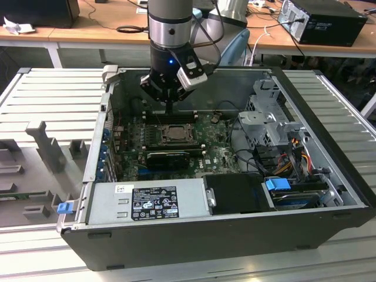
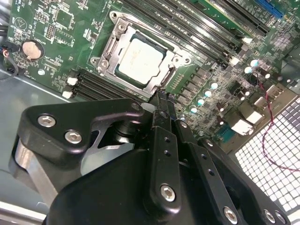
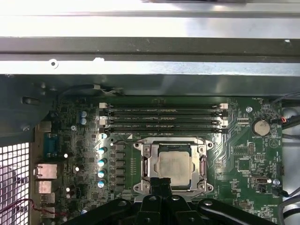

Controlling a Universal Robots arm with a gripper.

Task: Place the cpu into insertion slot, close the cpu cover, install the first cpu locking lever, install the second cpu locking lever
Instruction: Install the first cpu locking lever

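Note:
The cpu (image 3: pixel 172 164) lies flat in the insertion slot (image 3: pixel 206 185), its pale metal face showing in both wrist views. The cpu cover (image 3: pixel 146 164) lies down around it, with the chip showing through its window; the same cover (image 2: pixel 108 52) frames the cpu (image 2: pixel 139 61) in the second wrist view. A thin wire lever (image 3: pixel 164 139) runs along one side of the socket. My gripper (image 2: pixel 161 98) hangs just above the motherboard beside the socket's edge, fingers together and holding nothing. In the exterior view the gripper (image 1: pixel 169 109) stands over the socket (image 1: pixel 174 133) inside the open computer case.
Several long black memory slots (image 3: pixel 161 117) run beside the socket. A black ribbed block (image 1: pixel 167 157) and the grey power-supply box (image 1: pixel 147 202) sit nearer the case front. A metal drive cage (image 1: pixel 267 120) and loose cables (image 1: pixel 294 154) stand at the exterior view's right.

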